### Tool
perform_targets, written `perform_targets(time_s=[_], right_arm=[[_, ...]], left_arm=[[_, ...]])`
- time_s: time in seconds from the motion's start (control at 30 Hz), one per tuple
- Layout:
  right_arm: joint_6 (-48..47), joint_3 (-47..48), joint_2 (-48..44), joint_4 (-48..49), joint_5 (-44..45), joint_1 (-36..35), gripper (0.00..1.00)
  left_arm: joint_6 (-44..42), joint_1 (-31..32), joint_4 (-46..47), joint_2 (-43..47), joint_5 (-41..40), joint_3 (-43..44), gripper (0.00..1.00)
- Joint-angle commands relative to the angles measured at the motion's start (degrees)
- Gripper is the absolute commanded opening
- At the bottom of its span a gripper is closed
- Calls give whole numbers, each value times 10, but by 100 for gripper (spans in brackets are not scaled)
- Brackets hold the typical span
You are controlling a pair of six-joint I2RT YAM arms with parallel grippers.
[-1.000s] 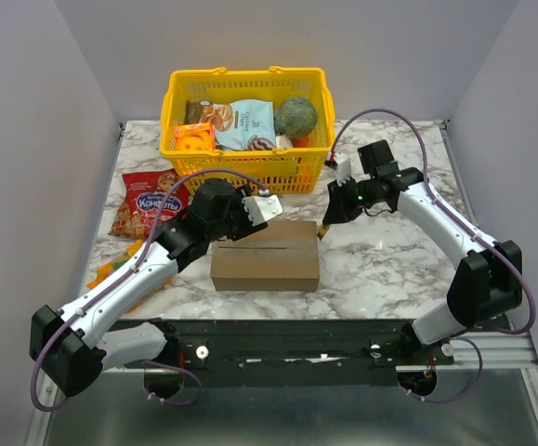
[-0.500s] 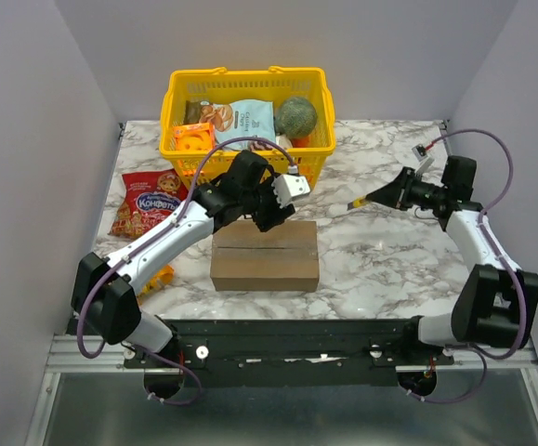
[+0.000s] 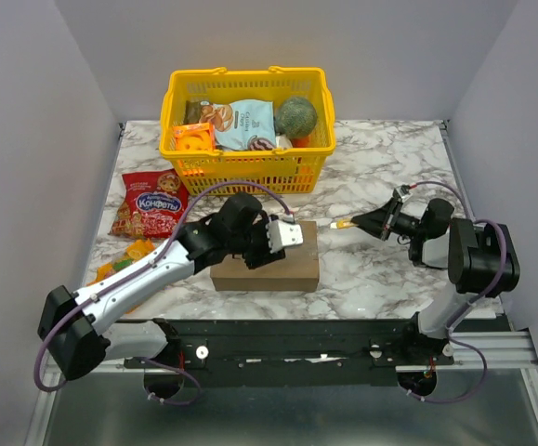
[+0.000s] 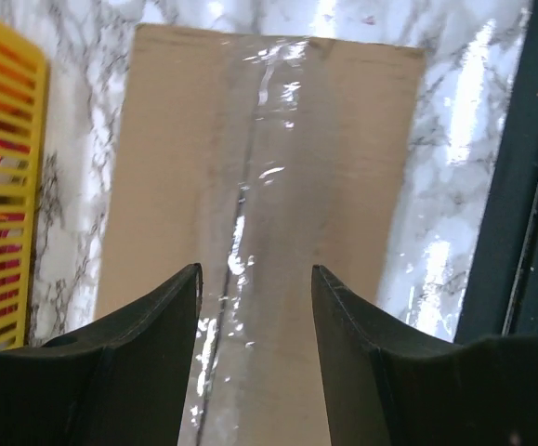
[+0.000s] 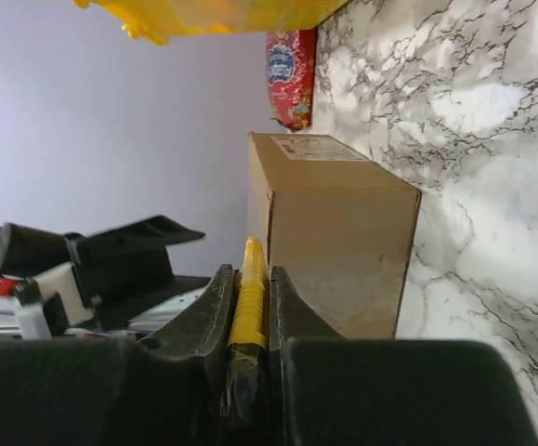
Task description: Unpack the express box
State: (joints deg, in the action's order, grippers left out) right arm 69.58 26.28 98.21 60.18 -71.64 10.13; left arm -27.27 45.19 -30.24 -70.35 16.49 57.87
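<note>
- Over the taped seam (image 4: 255, 177) of the express box (image 4: 166, 139), we see the left gripper (image 4: 255, 279), jaws apart.
- Right of it, the right gripper (image 5: 248, 275) clamps a yellow tool (image 5: 250, 302).

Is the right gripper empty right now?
No, the right wrist view shows a slim yellow tool clamped between the fingers of the right gripper.

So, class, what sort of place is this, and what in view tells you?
Likely a robot lab bench staged for unpacking parcels: the left arm and right arm mounted at a marble-look table, the taped express box, and a yellow basket of groceries.
</note>
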Motion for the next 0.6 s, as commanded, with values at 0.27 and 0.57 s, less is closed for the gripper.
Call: perform_targets(time_s=[0.27, 0.57], right_arm=[[128, 8, 64, 264, 8, -34, 0], [-38, -25, -27, 24, 40, -52, 0]], left_arm=[[-60, 48, 98, -23, -81, -46, 57], [-45, 49, 101, -35, -79, -51, 57]])
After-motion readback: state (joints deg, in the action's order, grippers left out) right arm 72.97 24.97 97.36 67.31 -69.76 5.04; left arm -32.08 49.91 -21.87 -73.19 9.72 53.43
